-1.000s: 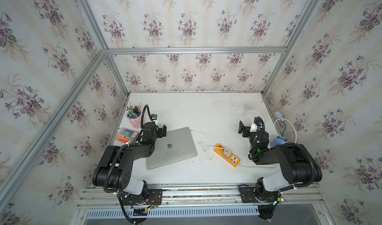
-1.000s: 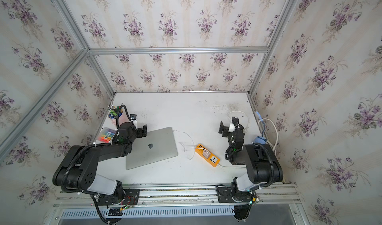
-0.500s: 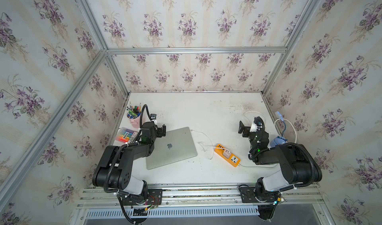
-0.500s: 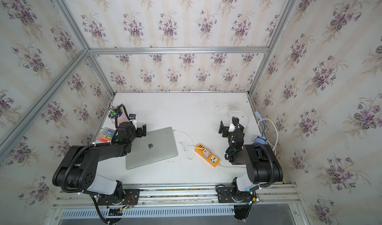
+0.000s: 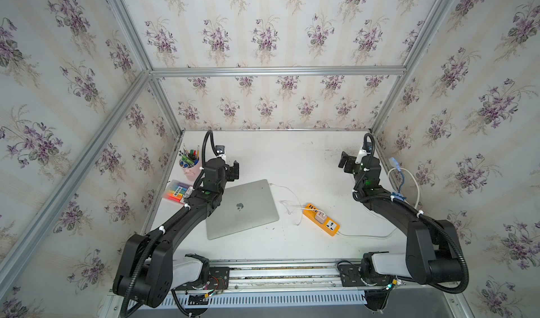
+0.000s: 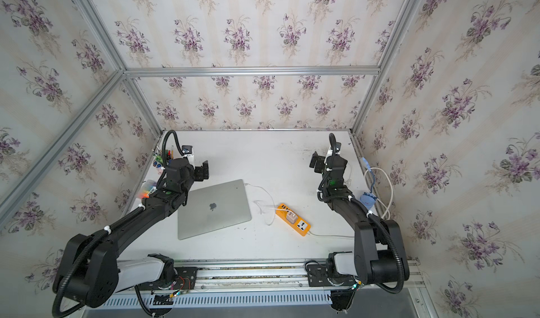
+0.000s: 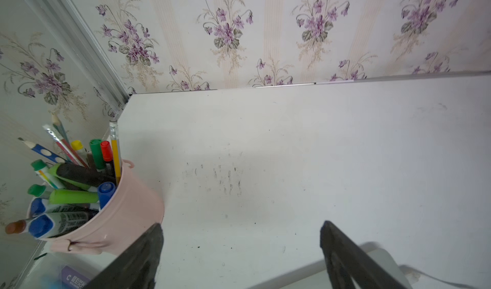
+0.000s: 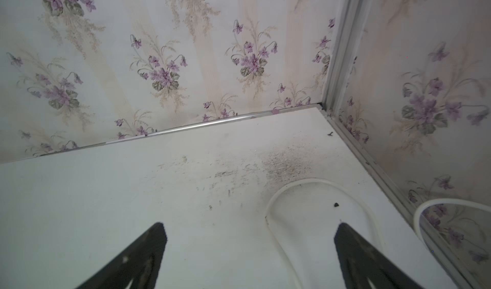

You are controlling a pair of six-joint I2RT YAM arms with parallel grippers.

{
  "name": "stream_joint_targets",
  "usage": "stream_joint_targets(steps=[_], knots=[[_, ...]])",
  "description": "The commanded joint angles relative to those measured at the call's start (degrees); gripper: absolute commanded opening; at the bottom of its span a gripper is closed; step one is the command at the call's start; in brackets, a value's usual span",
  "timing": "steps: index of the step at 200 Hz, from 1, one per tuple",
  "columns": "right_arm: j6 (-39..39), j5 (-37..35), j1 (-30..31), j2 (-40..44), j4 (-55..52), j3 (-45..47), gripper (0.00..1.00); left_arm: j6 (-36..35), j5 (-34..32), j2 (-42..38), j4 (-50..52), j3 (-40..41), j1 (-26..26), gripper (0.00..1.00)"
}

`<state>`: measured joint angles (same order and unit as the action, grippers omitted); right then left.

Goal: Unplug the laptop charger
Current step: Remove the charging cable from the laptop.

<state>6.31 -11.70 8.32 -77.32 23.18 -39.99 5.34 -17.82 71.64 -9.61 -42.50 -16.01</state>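
The laptop (image 5: 241, 209) lies closed on the white desk (image 5: 286, 158), lid up, left of the middle, its dark logo facing upward. From its back right corner a thin white cable runs in loose loops toward the orange power strip (image 5: 321, 218), which lies at a slant between the laptop and the right edge. The laptop charger (image 6: 291, 217) – a small pale cube – sits plugged into the strip's middle section in both top views, with its cable coming off toward the laptop. A thicker white cord (image 5: 365, 236) leaves the strip's front end and runs toward the right edge.

The left tool (image 5: 233, 170) hangs above the desk just behind the laptop's back left corner, beside a pink pen cup (image 7: 119, 216) full of markers and pencils near the left edge. In the left wrist view its two dark fingers (image 7: 140, 255) stand apart with bare desk between them – nothing is gripped. A pack of coloured markers (image 5: 176, 191) lies at the left edge, in front of the cup.

The right tool (image 5: 346, 163) hovers near the back-right corner, well apart from the strip. Its fingers (image 8: 138, 255) are spread wide over bare, scuffed desk, holding nothing; a white cord loop (image 8: 305, 194) lies beside them.
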Motion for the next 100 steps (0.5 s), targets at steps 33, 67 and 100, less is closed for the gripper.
stream_joint_targets(steps=[33,67,100], knots=[[3.8,0.7,17.3,0.2,-19.1,-5.0,0.91,16.5,9.7,5.1,24.6,-7.5,-6.5,0.77],[4.8,13.3,21.7,-5.5,-16.5,-9.5,0.72,21.0,22.1,6.4,22.3,-5.3,-7.2,0.76],[-2.2,15.0,27.6,-16.4,-19.2,-18.3,0.52,23.8,26.5,9.0,22.0,-6.1,-7.5,0.76]])
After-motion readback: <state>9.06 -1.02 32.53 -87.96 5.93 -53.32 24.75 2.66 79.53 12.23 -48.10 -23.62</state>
